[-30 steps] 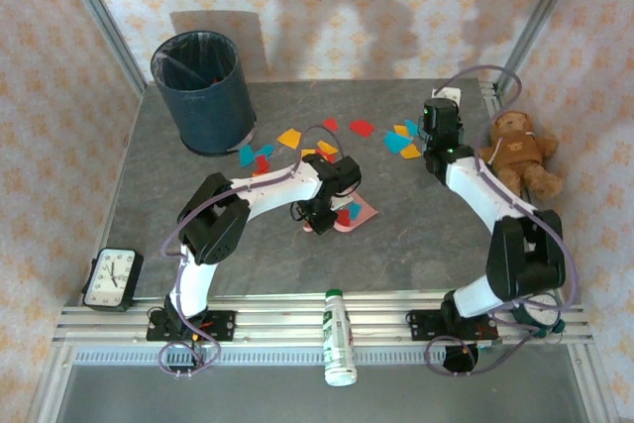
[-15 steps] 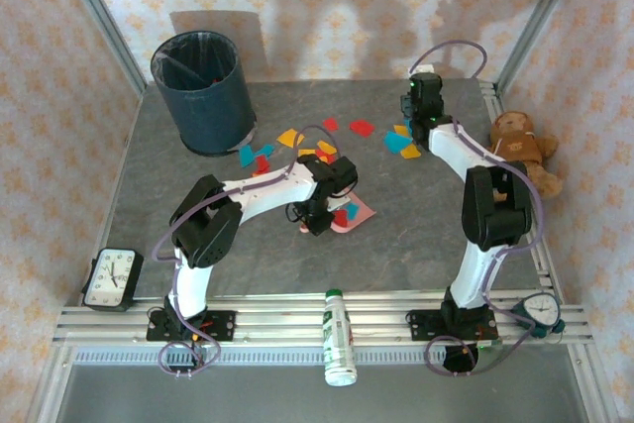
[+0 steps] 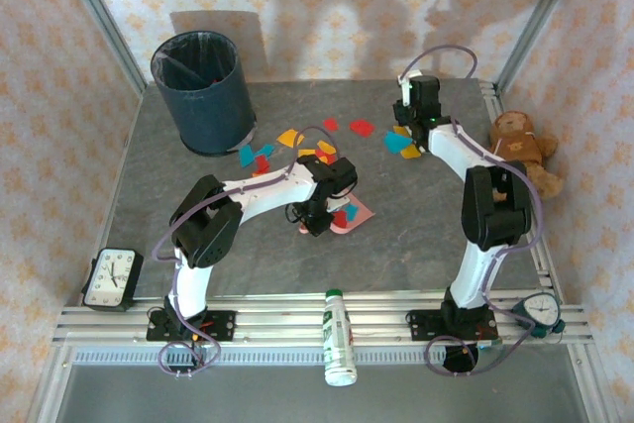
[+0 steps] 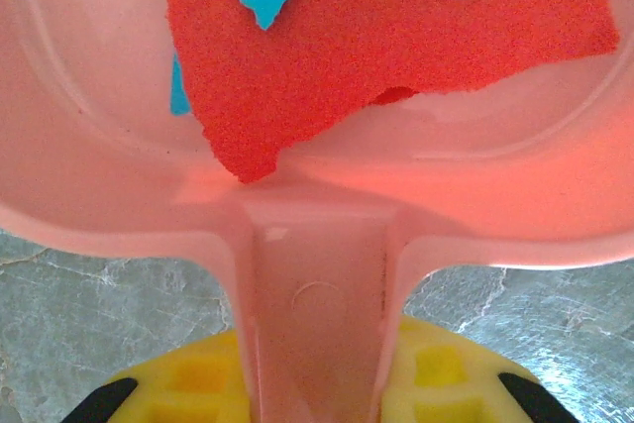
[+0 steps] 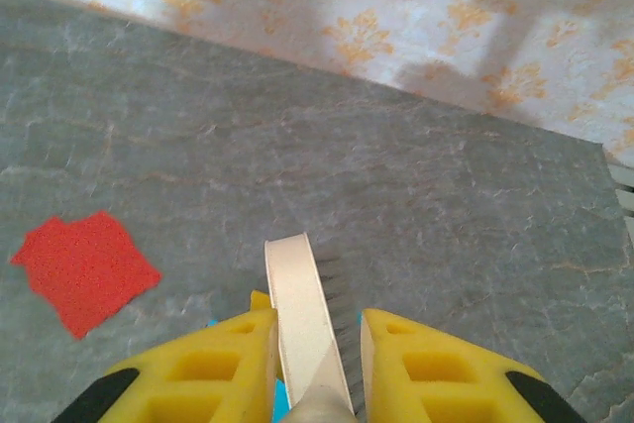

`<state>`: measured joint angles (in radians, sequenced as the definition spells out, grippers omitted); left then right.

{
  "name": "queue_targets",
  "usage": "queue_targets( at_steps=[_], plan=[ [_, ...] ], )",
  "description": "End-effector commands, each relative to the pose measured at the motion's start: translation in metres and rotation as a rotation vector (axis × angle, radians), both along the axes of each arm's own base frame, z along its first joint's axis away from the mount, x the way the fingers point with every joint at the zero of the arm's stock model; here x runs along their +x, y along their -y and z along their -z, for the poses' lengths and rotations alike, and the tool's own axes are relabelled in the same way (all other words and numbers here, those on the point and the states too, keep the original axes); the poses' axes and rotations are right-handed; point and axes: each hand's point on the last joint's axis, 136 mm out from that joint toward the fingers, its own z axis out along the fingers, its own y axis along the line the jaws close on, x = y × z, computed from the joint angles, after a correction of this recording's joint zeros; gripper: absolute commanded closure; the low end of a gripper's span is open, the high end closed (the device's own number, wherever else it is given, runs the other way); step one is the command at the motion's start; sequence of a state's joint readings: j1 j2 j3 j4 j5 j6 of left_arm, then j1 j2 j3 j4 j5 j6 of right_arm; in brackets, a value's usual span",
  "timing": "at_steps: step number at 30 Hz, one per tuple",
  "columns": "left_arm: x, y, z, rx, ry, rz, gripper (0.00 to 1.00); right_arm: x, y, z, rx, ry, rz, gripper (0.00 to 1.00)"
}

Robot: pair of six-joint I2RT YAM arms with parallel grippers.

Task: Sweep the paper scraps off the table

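Grey table (image 3: 396,235) with paper scraps (image 3: 363,128); left claw (image 4: 317,369) clamped on dustpan (image 4: 99,156), right claw (image 5: 315,336) on half-hidden brush (image 5: 292,279).

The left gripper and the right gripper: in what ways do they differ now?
The left gripper holds the pink dustpan by its handle; the right gripper holds a cream brush. The left gripper is mid-table, the right gripper nearer the far wall. Both are shut, with yellow fingers.
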<state>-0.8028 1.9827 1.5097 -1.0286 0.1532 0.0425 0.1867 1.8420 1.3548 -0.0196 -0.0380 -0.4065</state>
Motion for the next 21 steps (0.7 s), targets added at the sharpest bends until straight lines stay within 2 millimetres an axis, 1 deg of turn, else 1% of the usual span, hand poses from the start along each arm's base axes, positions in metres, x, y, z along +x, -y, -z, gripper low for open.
queue_targets(
  at_steps=[1, 5, 8, 15, 21],
  plan=[
    [-0.004, -0.003, -0.008, -0.014, -0.007, -0.003, 1.0, -0.031, -0.015, 0.015, -0.013, -0.093, -0.068, 1.0],
    [-0.007, -0.002, -0.006, -0.015, -0.022, 0.009, 1.0, -0.053, -0.027, 0.021, -0.012, -0.114, -0.095, 1.0],
    [-0.009, -0.001, -0.005, -0.019, -0.032, 0.021, 1.0, -0.067, -0.035, 0.021, -0.004, -0.119, -0.105, 1.0],
    [-0.011, -0.003, -0.001, -0.002, -0.047, 0.035, 1.0, -0.093, -0.046, 0.021, 0.073, -0.131, -0.1, 1.0],
    [-0.015, -0.001, 0.001, -0.005, -0.057, 0.057, 1.0, -0.117, -0.053, 0.019, 0.14, -0.136, -0.103, 1.0]
  ],
)
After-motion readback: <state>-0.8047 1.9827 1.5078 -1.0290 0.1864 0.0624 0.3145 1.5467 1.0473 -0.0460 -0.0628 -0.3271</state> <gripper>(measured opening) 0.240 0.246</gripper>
